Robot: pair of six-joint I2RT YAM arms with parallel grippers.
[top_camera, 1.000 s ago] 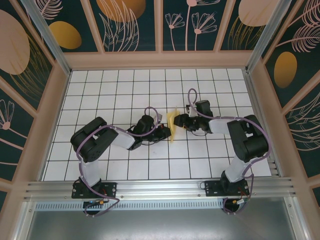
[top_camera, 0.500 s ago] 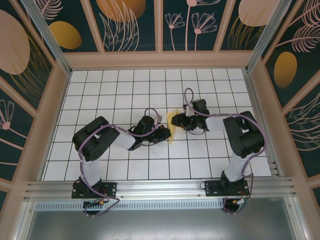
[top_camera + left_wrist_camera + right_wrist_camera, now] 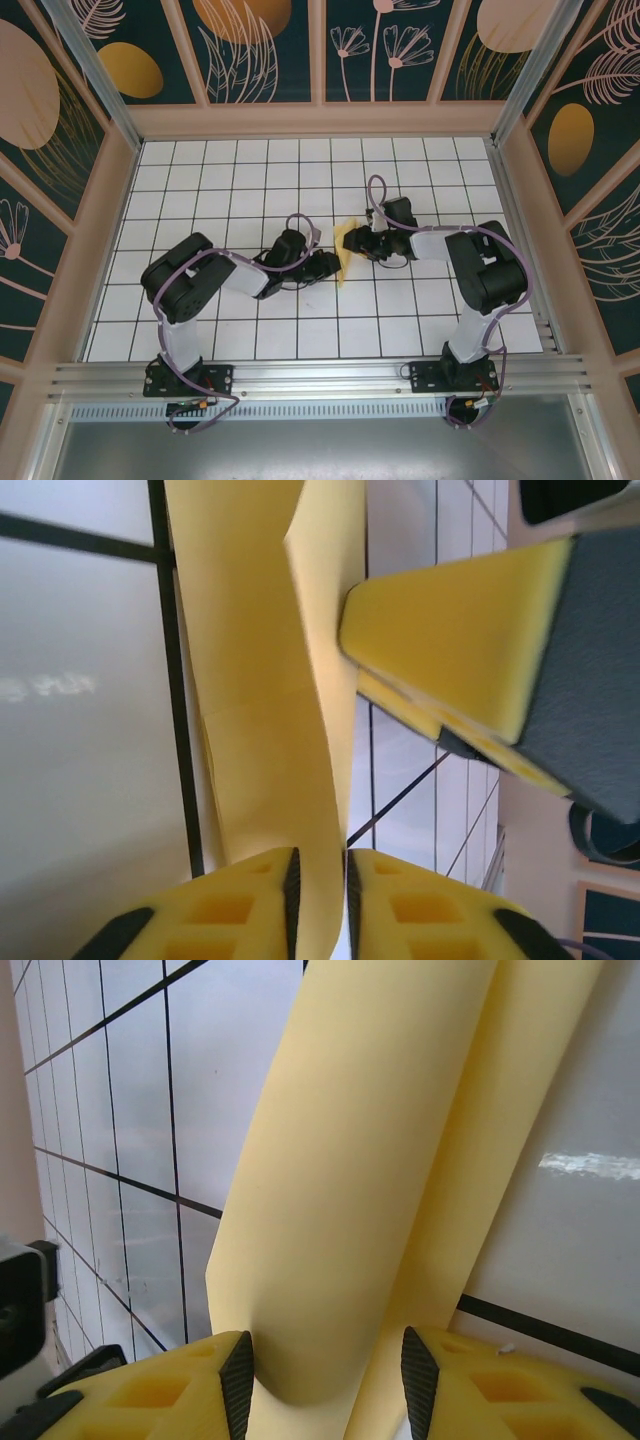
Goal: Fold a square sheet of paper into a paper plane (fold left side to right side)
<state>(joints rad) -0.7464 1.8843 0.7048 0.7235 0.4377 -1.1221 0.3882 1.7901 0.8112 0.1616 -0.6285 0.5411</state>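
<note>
**Both claws part open at the yellow sheet, seen from above and from each wrist**

From overhead, the left gripper [image 3: 328, 263] and the right gripper [image 3: 360, 243] meet nose to nose over the white grid table [image 3: 250, 170]. The square sheet of paper [image 3: 344, 248] is a narrow yellow strip between them: just off the left claw's tip, just in front of the right claw. How the jaws stand is too small to read from up there.

The left wrist camera fills that in. The two yellow pads [image 3: 240, 905] stand very close together. The paper [image 3: 260, 680] runs out from the slot between them, straight ahead of the claw, not pinched by the inner faces: a narrow gap, not a grip on the sheet. Ahead and to the right, one yellow-faced finger of the other arm [image 3: 450, 645] presses against the paper's far edge.

The right wrist camera shows a wider stance. Its pads [image 3: 165, 1395] stand about half apart, and a rounded fold of the paper [image 3: 380, 1160] bulges between them from pad to pad, then runs on ahead of the claw over the grid lines.
</note>
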